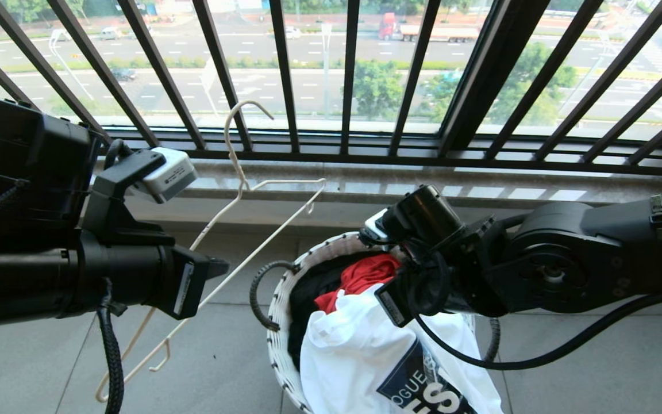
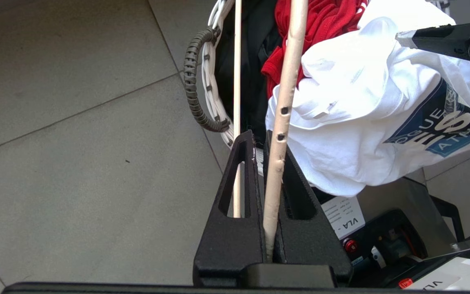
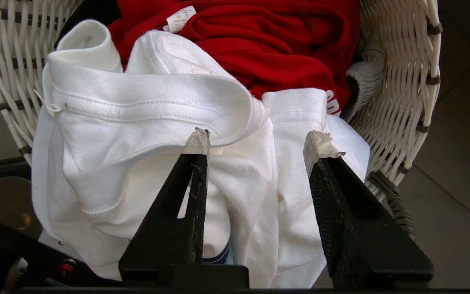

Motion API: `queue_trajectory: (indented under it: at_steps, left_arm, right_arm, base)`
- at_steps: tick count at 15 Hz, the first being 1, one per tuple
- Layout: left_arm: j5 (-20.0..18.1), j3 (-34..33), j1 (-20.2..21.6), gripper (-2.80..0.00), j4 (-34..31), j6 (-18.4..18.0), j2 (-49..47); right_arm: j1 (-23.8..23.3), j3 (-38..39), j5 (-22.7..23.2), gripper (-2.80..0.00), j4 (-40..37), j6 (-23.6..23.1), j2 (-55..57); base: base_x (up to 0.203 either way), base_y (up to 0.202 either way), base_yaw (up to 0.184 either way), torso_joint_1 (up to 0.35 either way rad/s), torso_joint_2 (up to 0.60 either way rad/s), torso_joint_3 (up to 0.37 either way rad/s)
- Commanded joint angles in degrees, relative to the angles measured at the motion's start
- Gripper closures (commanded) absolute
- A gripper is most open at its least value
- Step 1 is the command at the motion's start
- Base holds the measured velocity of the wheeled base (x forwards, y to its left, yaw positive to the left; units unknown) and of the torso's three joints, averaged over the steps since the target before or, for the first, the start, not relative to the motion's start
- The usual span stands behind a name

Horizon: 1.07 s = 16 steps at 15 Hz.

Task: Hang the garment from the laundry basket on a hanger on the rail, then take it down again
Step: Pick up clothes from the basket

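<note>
Over the near rim of the laundry basket (image 1: 276, 322), the garment (image 1: 354, 356) spills in a soft, light heap, its ribbed collar uppermost. The right gripper (image 3: 255, 143) hangs above it with fingers apart and empty; that collar looks the firmest fold to pinch, since limp cloth will sag. The left gripper (image 2: 269, 171) is clamped on the hanger (image 1: 239, 172).

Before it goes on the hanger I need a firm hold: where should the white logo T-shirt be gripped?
Grip the ribbed collar band of the white T-shirt, from above: it arches up as a thick raised fold atop the woven basket, directly before the open right gripper.
</note>
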State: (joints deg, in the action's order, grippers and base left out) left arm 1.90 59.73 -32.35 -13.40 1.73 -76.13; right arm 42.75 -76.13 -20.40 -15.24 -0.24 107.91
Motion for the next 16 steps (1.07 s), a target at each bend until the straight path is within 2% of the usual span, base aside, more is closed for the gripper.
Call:
queue_trajectory:
  at_steps: [1,4,11,16]
  left_arm:
    - [0.04,-0.03,-0.03,0.0,-0.05,0.03,-0.42]
    - [0.04,-0.25,0.01,0.0,-0.05,0.03,-0.33]
    - [0.12,-1.64,0.02,0.0,0.04,0.1,-0.33]
    - [0.12,-1.86,0.36,0.0,0.13,-0.06,-0.21]
  right_arm:
    - [-0.92,0.79,2.95,-2.8,1.56,-0.89,-0.08]
    - [-2.15,1.69,4.5,-2.8,4.26,-2.66,0.81]
    - [-2.76,3.18,9.69,-2.8,4.43,-5.56,2.06]
    - [-2.76,2.7,9.93,-2.8,7.11,-5.23,2.89]
  base:
    - [0.0,0.0,0.0,0.0,0.0,0.0]
    - [0.0,0.0,0.0,0.0,0.0,0.0]
    - [0.0,0.0,0.0,0.0,0.0,0.0]
    - [0.0,0.0,0.0,0.0,0.0,0.0]
